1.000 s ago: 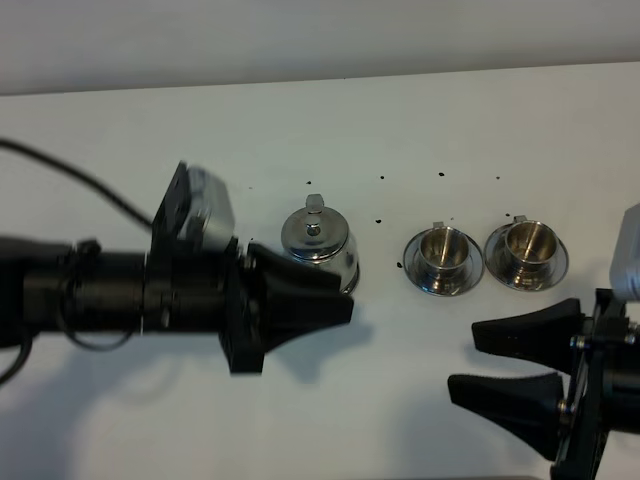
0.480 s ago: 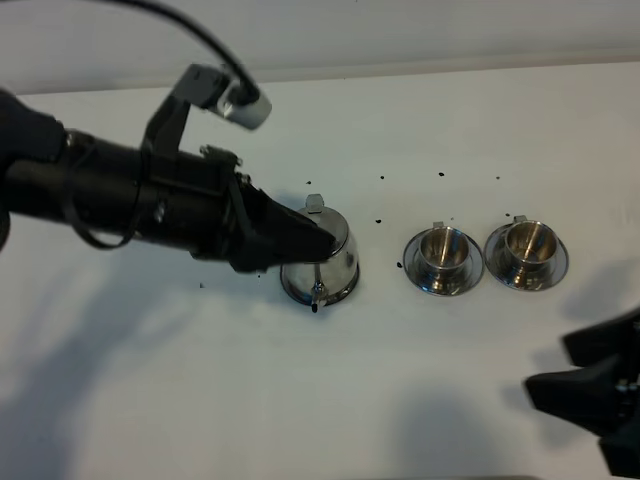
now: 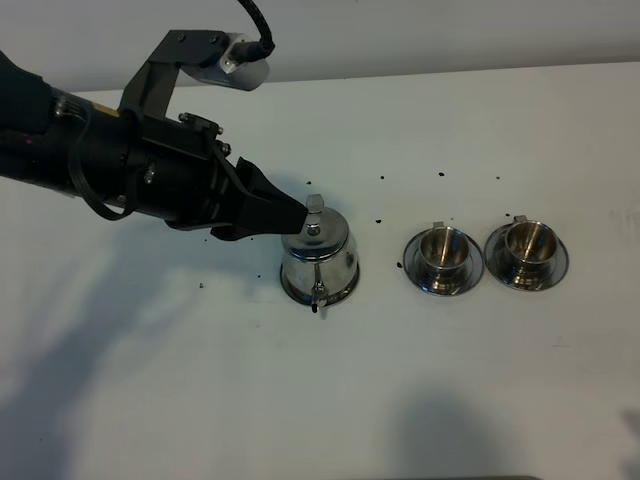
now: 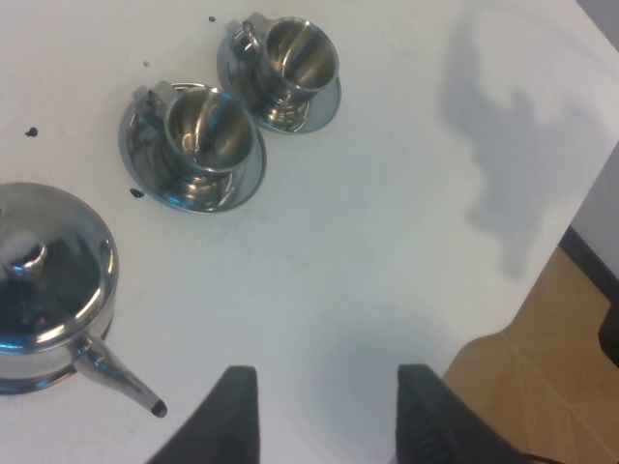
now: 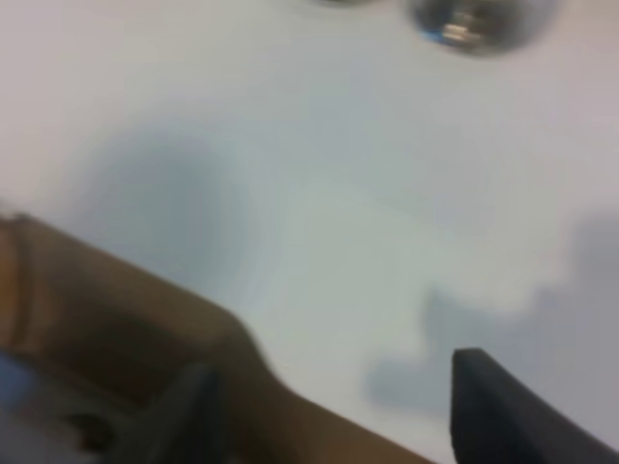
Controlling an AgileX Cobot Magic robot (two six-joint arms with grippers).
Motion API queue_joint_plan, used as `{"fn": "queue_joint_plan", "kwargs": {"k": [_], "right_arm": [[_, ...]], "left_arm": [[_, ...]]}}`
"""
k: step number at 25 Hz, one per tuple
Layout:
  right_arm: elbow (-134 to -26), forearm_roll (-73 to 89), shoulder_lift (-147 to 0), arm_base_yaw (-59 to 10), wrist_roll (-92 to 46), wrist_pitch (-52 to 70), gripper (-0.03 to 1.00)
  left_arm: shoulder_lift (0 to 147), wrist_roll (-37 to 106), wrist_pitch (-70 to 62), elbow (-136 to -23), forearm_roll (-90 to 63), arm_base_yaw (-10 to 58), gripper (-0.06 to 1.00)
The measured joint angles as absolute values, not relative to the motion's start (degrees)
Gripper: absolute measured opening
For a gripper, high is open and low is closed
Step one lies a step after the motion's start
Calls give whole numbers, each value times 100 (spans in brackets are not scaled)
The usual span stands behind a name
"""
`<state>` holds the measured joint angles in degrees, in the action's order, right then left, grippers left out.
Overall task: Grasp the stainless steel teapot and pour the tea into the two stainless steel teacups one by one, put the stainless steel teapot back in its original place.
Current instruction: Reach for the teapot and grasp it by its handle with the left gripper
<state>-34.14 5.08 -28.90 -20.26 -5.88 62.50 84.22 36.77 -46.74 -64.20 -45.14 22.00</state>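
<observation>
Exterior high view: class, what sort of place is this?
Probably a robot test bench: a white table, a cabled black robot arm, and a steel teapot with two teacups lined up.

The table (image 3: pixel 450 380) is viewed steeply from high above. The two teacups (image 3: pixel 442 258) are shared with the nearer left wrist view.

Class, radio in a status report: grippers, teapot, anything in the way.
Left gripper open, tips by teapot, nothing held. Right gripper open, empty. Teapot upright. Cups unobstructed.
</observation>
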Motion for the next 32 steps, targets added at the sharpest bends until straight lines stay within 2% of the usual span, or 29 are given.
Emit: {"fn": "queue_joint_plan", "kwargs": {"k": [4, 9, 16, 21, 32], "right_arm": [[-2972, 358, -2229, -2026, -533, 6212, 49], [-2911, 348, -1643, -2026, -514, 6067, 49], [-2829, 161, -1494, -2026, -362, 6119, 47], [-2829, 161, -1452, -2001, -345, 6119, 44], [-2822, 502, -685, -517, -345, 6119, 37]], "left_arm": [[8422, 3567, -4691, -6420, -4409, 2200, 37], [8422, 3549, -4696, -6420, -4371, 2200, 37], [8422, 3336, -4666, -6420, -4133, 2200, 37], [8478, 2665, -4589, -6493, -3496, 2200, 37], [9624, 1966, -4850, -7378, -3063, 2200, 37]]}}
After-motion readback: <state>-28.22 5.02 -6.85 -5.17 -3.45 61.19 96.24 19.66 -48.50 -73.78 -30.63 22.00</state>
